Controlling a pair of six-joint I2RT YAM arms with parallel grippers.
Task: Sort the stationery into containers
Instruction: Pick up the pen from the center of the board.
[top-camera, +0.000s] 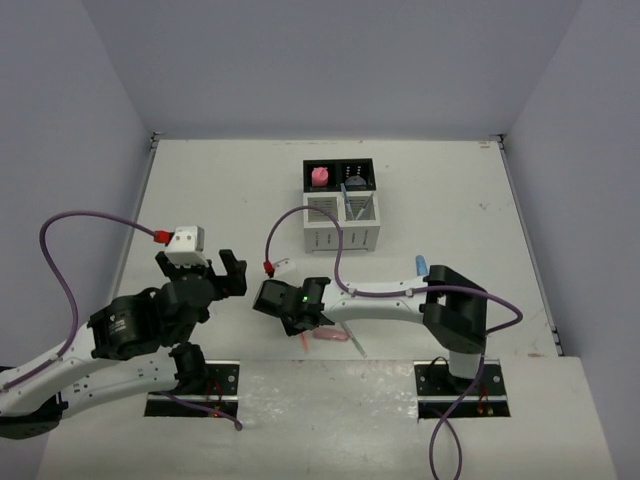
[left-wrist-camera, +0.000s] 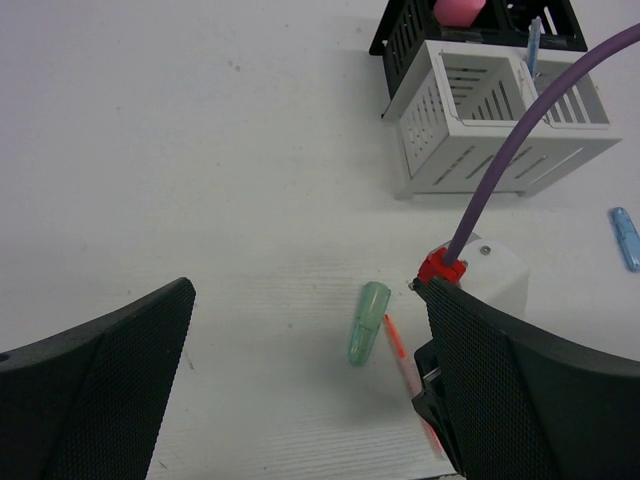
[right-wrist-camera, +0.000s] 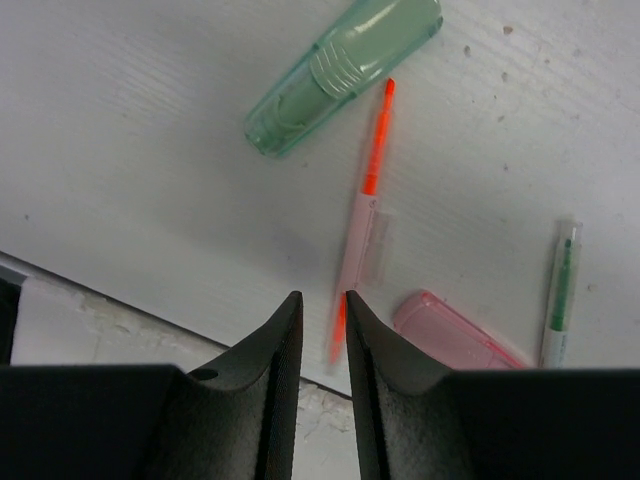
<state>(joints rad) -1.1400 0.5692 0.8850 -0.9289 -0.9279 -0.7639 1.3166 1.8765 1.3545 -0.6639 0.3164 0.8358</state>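
- Right gripper (right-wrist-camera: 322, 296) sits low over the surface (right-wrist-camera: 150, 180), jaws nearly together, with the tail of the orange pen (right-wrist-camera: 365, 210) in the gap at the bottom centre of its wrist view. Can't tell if it's actually pinched. Left gripper (left-wrist-camera: 305, 300) is wide open and empty.
- Pickup step for that pen, I'd say. Next needs a firm pinch, a straight lift, then a carry to the organizer (top-camera: 340, 238), upper centre of the top view.
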